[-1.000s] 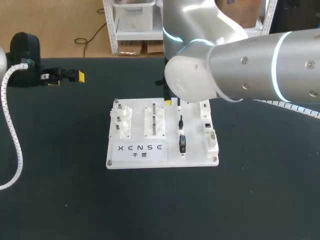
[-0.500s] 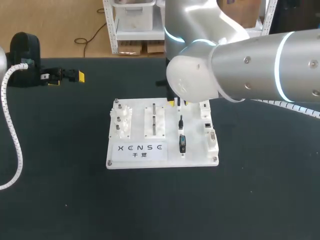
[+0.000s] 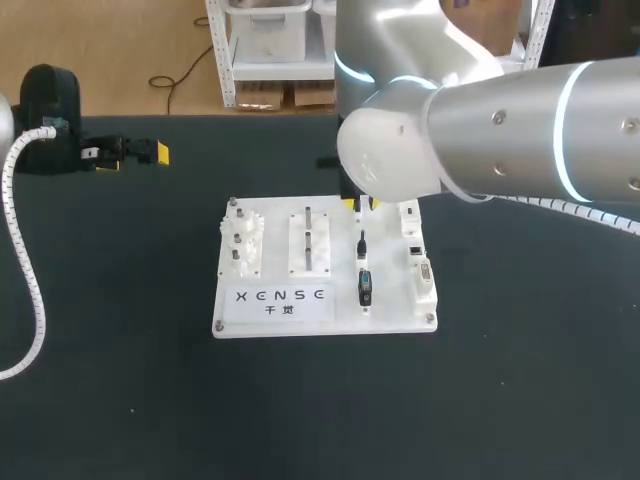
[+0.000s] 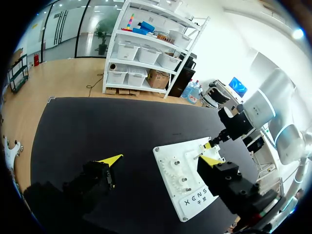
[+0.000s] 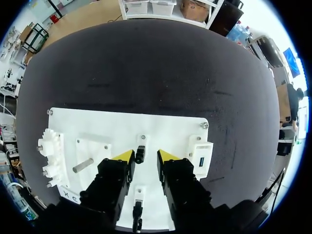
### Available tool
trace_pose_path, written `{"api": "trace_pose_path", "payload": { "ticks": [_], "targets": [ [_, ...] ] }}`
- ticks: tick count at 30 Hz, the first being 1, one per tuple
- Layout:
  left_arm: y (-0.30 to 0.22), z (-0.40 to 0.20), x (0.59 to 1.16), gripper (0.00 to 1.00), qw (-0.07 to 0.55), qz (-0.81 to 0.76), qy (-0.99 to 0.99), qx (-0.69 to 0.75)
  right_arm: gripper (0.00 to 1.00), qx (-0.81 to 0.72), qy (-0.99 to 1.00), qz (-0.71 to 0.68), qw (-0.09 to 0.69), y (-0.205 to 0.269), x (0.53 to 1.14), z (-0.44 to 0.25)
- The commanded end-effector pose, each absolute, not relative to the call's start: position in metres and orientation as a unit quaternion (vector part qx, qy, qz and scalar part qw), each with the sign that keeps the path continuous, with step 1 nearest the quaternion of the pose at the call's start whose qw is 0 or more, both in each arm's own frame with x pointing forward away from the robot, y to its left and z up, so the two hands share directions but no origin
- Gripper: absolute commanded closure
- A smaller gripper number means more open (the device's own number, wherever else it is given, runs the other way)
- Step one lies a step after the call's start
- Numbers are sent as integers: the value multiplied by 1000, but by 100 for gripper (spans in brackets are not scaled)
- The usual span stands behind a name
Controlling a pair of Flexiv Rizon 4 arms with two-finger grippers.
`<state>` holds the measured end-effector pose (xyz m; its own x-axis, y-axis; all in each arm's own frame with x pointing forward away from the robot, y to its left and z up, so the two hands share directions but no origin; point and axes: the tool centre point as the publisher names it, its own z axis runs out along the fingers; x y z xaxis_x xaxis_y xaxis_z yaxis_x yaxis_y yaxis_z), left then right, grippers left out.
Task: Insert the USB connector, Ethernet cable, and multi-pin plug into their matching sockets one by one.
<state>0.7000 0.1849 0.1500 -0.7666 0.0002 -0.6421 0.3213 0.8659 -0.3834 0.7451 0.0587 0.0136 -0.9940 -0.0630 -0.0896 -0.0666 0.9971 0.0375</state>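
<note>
Black table (image 3: pixel 100 400), white board (image 5: pixel 165 129); small black plug (image 5: pixel 140 155) between spread right claw (image 5: pixel 145 156).

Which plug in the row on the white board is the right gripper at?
The far-end plug, between the open tips of the right gripper; the other two lie on the near side of those tips.

White gears (image 3: pixel 243 240) beside pin block (image 3: pixel 309 243); black table (image 3: pixel 120 380).

1. Table (image 3: pixel 110 400): black matte top, filling most of the head view; its far edge runs straight across.
2. Surface: flat, with a few pale specks and faint scuffs.
3. Light: even, soft, with weak shadows.
</note>
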Motion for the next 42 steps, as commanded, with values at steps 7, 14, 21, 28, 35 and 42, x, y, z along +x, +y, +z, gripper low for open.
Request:
{"api": "trace_pose_path", "payload": {
  "ticks": [7, 14, 21, 28, 35, 42],
  "targets": [
    [185, 150, 700, 0, 330, -243, 908, 89, 78, -32, 998, 24, 44, 60, 747, 15],
    [185, 150, 700, 0, 330, -243, 908, 89, 84, -33, 998, 23, 43, 62, 746, 13],
    [185, 150, 700, 0, 330, -243, 908, 89, 87, -29, 998, 24, 42, 62, 748, 12],
    [185, 150, 700, 0, 330, -243, 908, 89, 100, -26, 998, 30, 42, 63, 748, 11],
    [185, 150, 700, 0, 330, -243, 908, 89, 100, -37, 997, 33, 52, 67, 749, 21],
    [185, 150, 700, 0, 330, -243, 908, 89, 100, -43, 996, 34, 64, 69, 746, 29]
  ]
}}
